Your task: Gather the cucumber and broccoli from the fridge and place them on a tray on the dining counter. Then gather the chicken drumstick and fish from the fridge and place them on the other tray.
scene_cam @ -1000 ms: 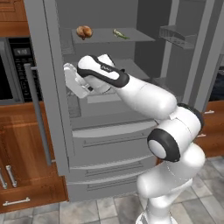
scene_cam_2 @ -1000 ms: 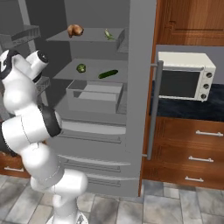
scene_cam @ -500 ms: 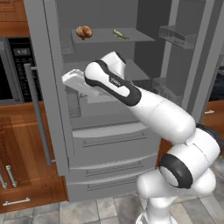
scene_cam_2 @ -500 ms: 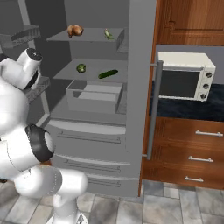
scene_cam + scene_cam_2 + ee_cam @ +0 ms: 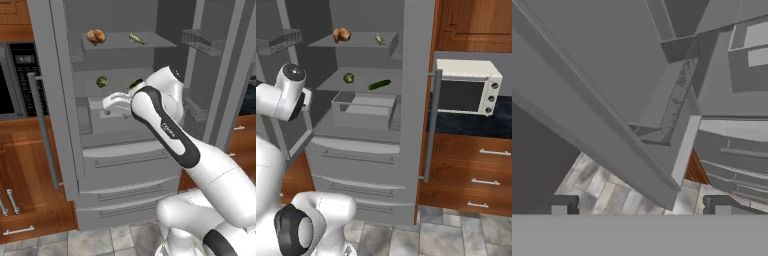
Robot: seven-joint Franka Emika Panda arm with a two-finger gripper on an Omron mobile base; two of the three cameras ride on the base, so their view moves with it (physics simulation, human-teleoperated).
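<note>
The fridge [image 5: 125, 160] [image 5: 417, 75] stands open. On its top shelf lie the chicken drumstick [image 5: 96, 36] [image 5: 341, 34] and the fish [image 5: 136, 38] [image 5: 378, 38]. One shelf lower sit the broccoli [image 5: 102, 81] [image 5: 348, 77] and the cucumber [image 5: 379, 85], which my arm partly covers in the left base view [image 5: 136, 83]. My gripper [image 5: 107, 102] [image 5: 639, 206] hangs in front of the drawer bin, below the broccoli. It is open with nothing between its fingertips [image 5: 562, 205]. The trays and the dining counter are out of view.
A grey bin [image 5: 363, 107] sits under the vegetable shelf, with drawer fronts below it. The left door with its long handle [image 5: 44, 130] stands beside my hand. The right door [image 5: 210, 75] carries wire racks. A toaster oven [image 5: 468, 87] sits on the right counter.
My hand has swung right from the left door to the front of the bin. Its jaws have spread wider. The food has not moved.
</note>
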